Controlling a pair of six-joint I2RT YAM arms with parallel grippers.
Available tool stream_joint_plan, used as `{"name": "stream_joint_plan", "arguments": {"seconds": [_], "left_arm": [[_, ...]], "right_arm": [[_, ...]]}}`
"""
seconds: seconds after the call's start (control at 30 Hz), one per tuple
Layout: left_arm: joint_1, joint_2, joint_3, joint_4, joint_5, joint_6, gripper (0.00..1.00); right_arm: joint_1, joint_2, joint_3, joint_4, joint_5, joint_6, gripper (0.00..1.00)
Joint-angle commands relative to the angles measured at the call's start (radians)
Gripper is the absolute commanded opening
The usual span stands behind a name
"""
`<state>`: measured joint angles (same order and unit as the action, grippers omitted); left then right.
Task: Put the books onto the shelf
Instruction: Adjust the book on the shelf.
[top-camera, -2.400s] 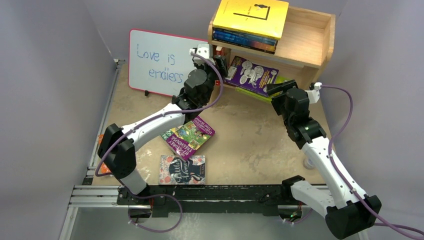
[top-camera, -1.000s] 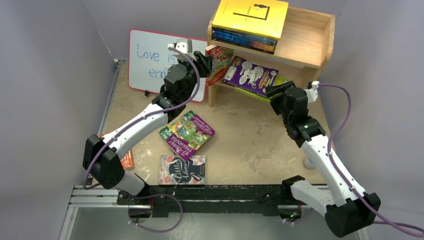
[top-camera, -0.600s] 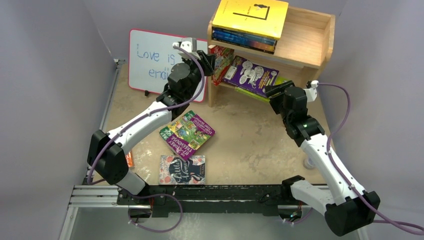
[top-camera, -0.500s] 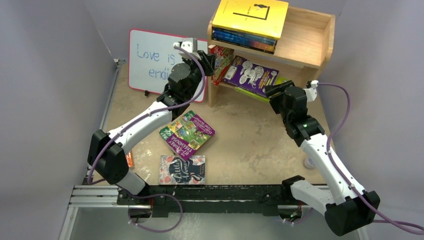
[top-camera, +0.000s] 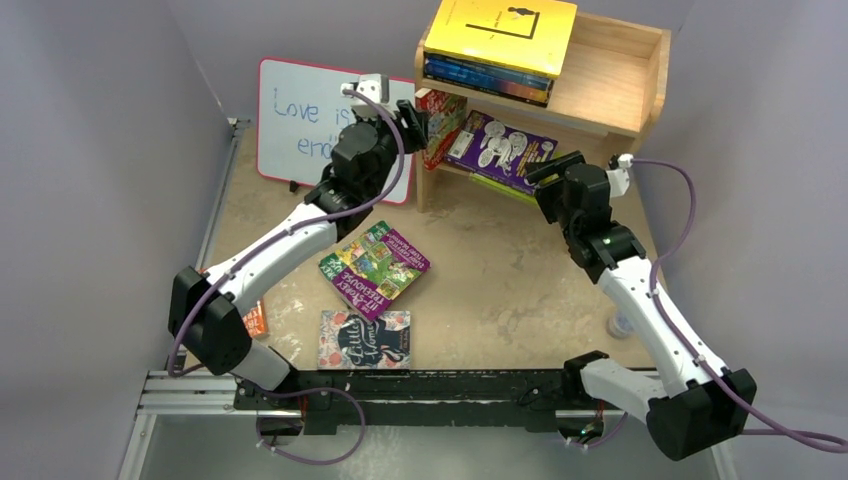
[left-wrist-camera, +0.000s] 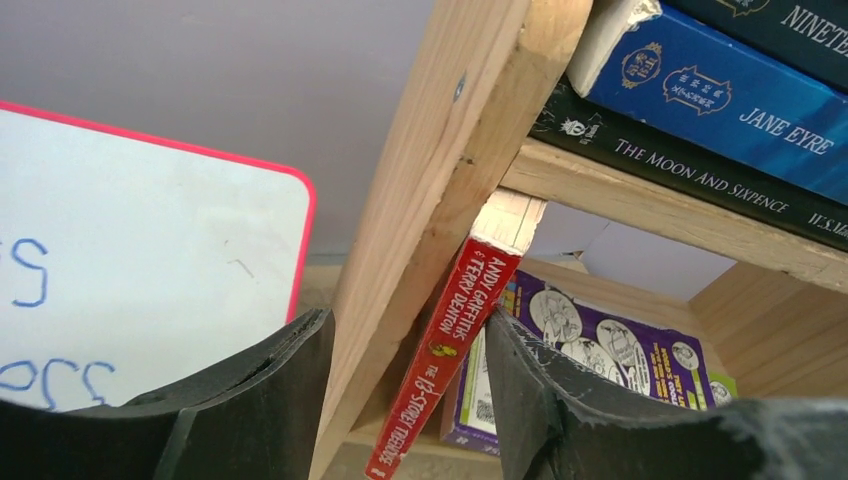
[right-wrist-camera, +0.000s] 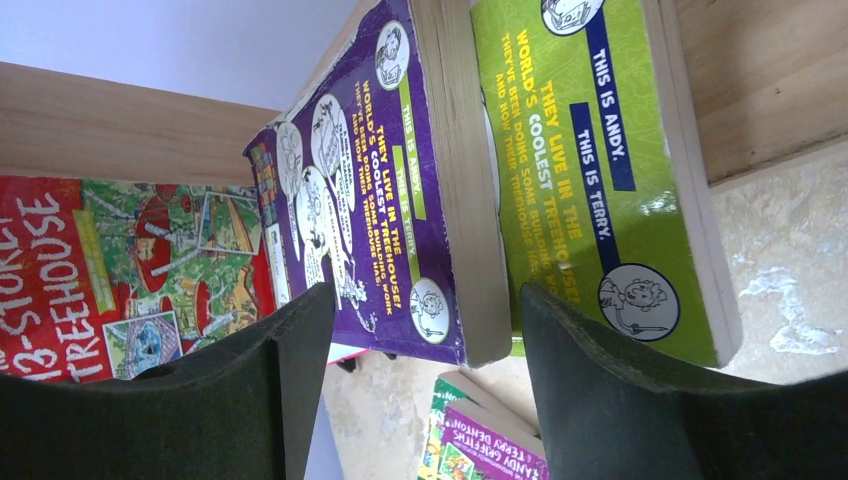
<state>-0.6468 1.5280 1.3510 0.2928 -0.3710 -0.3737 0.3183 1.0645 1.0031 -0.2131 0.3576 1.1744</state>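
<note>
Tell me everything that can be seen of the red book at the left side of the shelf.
The red book is a thin paperback; its spine reads "Andy Griffiths & Terry Denton" and "Storey Treehouse". Its cover shows a busy green and red treehouse drawing. It stands tilted on the lower tier, leaning against the inside of the shelf's left wooden panel, with the purple book lying beside it. No jaws hold it.

Readable text on books and whiteboard

Red spine (left-wrist-camera: 452, 355): "ANDY GRIFFITHS & TERRY DENTON"; blue book (left-wrist-camera: 720, 100): "JANE EYRE"; black book (left-wrist-camera: 690, 180): "THE MOON AND SIXPENCE"; green book (right-wrist-camera: 590, 170): "THIS IS ANDY", "THIS IS TERRY"; whiteboard (top-camera: 300, 125): "Love is".
</note>
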Motion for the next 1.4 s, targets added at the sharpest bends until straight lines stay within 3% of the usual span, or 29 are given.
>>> {"name": "stream_joint_plan", "arguments": {"seconds": [0.0,0.17,0.43,0.63,0.77,0.9,1.17,1.37], "left_arm": [[0.021,-0.102,0.000,-0.073,-0.065,0.017,0.57],[0.020,-0.145,-0.042,-0.055,-0.020,0.016,0.60],[0.019,-0.154,-0.033,-0.060,0.068,0.039,0.60],[0.019,-0.208,-0.141,0.061,0.324,0.160,0.60],[-0.025,-0.232,-0.237,0.188,0.435,0.338,0.60],[-0.189,-0.217,-0.281,0.201,0.377,0.723,0.64],[-0.301,-0.043,-0.237,0.357,0.289,0.972,0.73],[-0.309,0.120,-0.205,0.502,0.270,1.168,0.76]], "right_arm": [[-0.006,0.040,0.010,-0.056,-0.032,0.033,0.70],[-0.006,0.039,-0.007,0.008,-0.058,0.025,0.60],[-0.012,0.008,0.001,0.042,-0.027,0.018,0.35],[-0.012,-0.023,0.012,0.063,-0.029,0.009,0.17],[-0.012,-0.049,0.025,0.072,-0.041,0.002,0.10],[-0.012,-0.054,0.044,0.070,-0.057,0.009,0.09],[-0.014,-0.051,0.077,0.065,-0.078,0.020,0.08],[-0.017,-0.036,0.107,0.058,-0.084,0.029,0.07]]}}
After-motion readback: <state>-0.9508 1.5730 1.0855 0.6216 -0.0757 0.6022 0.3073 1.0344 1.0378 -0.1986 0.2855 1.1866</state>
